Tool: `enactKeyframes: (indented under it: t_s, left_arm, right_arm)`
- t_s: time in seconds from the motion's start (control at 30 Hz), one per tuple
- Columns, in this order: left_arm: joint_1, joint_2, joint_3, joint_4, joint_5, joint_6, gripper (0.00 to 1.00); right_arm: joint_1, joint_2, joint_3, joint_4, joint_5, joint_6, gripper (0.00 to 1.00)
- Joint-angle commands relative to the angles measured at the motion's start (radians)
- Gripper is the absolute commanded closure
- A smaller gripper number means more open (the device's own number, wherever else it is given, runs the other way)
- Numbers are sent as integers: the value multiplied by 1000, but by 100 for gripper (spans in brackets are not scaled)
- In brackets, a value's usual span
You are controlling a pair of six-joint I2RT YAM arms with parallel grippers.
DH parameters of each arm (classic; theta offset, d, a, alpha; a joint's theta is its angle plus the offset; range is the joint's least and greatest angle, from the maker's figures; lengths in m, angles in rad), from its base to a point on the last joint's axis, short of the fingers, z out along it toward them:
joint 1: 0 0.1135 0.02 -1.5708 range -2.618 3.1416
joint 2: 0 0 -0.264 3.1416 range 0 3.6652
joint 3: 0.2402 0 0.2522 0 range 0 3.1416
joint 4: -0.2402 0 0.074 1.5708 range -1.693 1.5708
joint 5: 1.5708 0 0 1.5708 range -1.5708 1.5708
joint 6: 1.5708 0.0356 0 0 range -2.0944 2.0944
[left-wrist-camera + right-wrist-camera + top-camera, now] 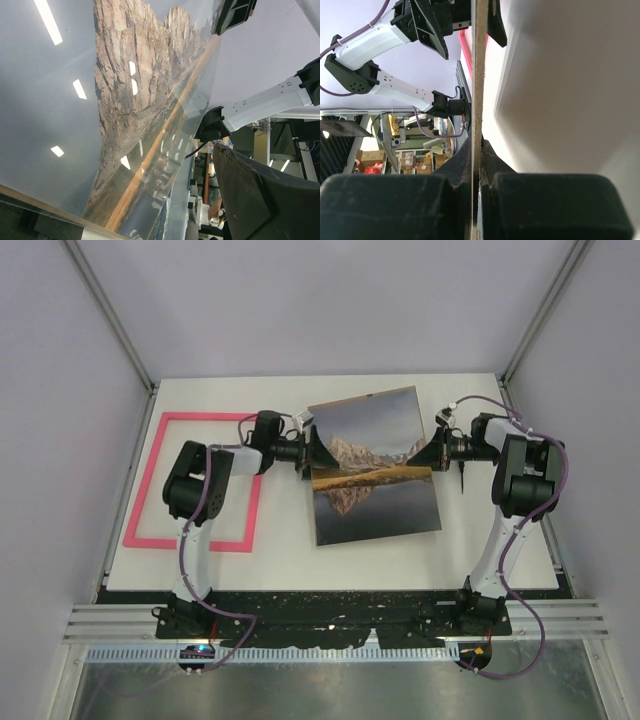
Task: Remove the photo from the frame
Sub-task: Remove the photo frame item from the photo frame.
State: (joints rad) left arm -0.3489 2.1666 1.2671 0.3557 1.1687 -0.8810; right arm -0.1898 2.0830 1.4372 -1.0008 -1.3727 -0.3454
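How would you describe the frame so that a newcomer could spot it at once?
Look at the left side of the white table, where the left arm reaches over it. The frame lies flat there: a thin bright-pink rectangle with bare table showing through. Unlike the photo to its right, it is an empty outline.

Left arm (195, 490) and right arm (520, 480) point inward at each other; left gripper (322, 452) gaping wide, right gripper (424, 452) pinched tight.

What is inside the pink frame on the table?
Inside the thin bright-pink rectangular frame, only white tabletop shows. The black-and-white left arm crosses its right side and hides that part. The flat mountain-and-lake photo print is outside it, pinched by the right claw.
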Motion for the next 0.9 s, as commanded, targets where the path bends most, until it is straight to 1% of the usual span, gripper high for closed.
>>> enactKeyframes:
  t_s: [0.0, 0.03, 0.07, 0.1, 0.13, 0.17, 0.2, 0.33, 0.43, 0.5, 0.53, 0.57, 0.6, 0.63, 0.7, 0.77, 0.87]
  left_arm:
    - [-1, -14, -18, 118, 19, -75, 6]
    - [-1, -17, -24, 126, 20, -81, 8]
    - [-2, -21, -31, 137, 19, -91, 12]
    - [-2, -22, -35, 147, 19, -102, 17]
    - [-4, -22, -40, 160, 17, -116, 20]
    - [-4, -21, -41, 167, 20, -130, 25]
    - [-5, -21, -44, 175, 19, -137, 29]
    - [-9, -36, -51, 187, 19, -157, 44]
    - [-9, -53, -49, 181, 25, -167, 58]
    - [-7, -57, -38, 155, 35, -165, 74]
    - [-7, -62, -31, 141, 48, -165, 85]
    - [-7, -70, -23, 102, 49, -153, 95]
    - [-4, -79, -12, 48, 48, -121, 100]
    - [-4, -91, -2, -28, 40, -74, 100]
    - [-1, -125, 40, -240, 17, 75, 100]
    - [2, -154, 90, -453, -21, 222, 100]
    - [11, -180, 153, -692, -81, 382, 98]
  right_arm:
    - [-2, -15, 9, -21, -149, -34, 92]
    - [-2, -18, -4, 17, -128, -20, 92]
    - [-3, -30, -14, 52, -112, 32, 92]
    - [-2, -40, -49, 147, -71, 119, 92]
    - [0, -66, -69, 198, -43, 159, 92]
    - [-2, -78, -108, 297, 7, 224, 92]
    - [-2, -101, -125, 365, 29, 244, 92]
    - [6, -104, -135, 386, 92, 281, 92]
    - [18, -97, -142, 401, 135, 295, 89]
    - [26, -87, -144, 403, 144, 295, 84]
    - [32, -86, -146, 400, 146, 293, 77]
    - [35, -80, -141, 396, 146, 289, 74]
    - [39, -77, -138, 384, 149, 284, 67]
    - [41, -69, -127, 375, 161, 270, 64]
    - [50, -55, -104, 328, 173, 235, 56]
    - [53, -44, -92, 303, 193, 218, 53]
    - [65, -31, -86, 294, 233, 214, 51]
